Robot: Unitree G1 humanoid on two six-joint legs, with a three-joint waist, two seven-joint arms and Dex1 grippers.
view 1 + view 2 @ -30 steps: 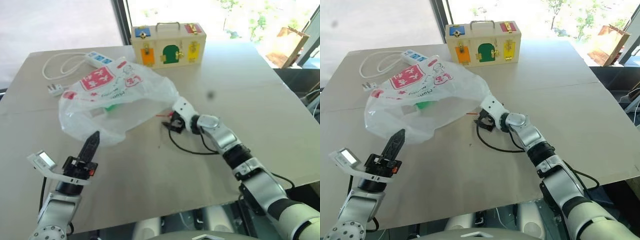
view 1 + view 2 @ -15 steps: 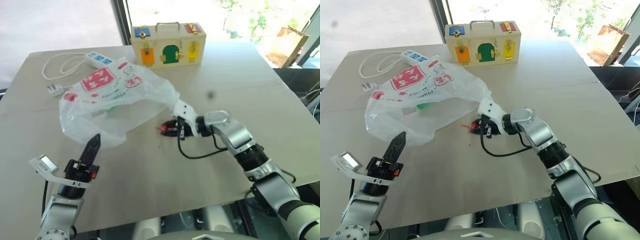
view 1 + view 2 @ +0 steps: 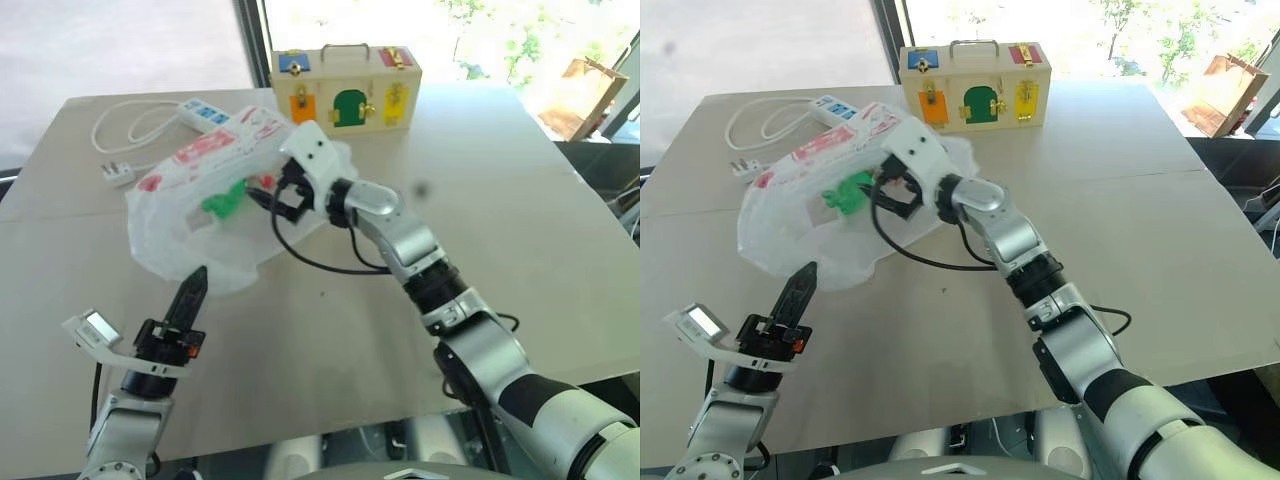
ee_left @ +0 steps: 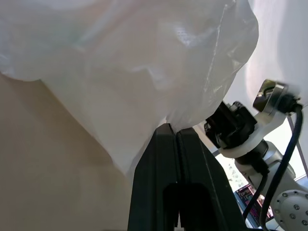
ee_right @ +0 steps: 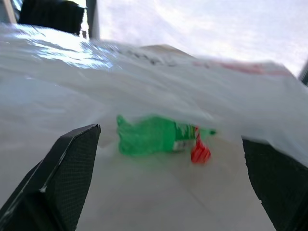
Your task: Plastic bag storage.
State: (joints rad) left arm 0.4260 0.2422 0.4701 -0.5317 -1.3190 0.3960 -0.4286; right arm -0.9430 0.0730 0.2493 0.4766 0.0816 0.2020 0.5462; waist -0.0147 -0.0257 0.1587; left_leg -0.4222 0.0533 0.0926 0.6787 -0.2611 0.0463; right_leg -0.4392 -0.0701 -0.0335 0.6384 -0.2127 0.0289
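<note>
The right claw (image 5: 168,159) gapes wide at the plastic bag (image 3: 200,215), a green object (image 5: 147,136) lying just beyond it, while the left claw (image 4: 175,139), pressed together, touches the bag's edge.

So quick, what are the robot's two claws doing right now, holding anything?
Left gripper: shut, touching the plastic bag's near edge.
Right gripper: jaws open, holding nothing, raised at the bag.

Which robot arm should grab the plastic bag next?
Probably the right. Its right gripper hangs open right over the plastic bag, at the green thing inside. The left gripper is shut, at the bag's near edge.
</note>
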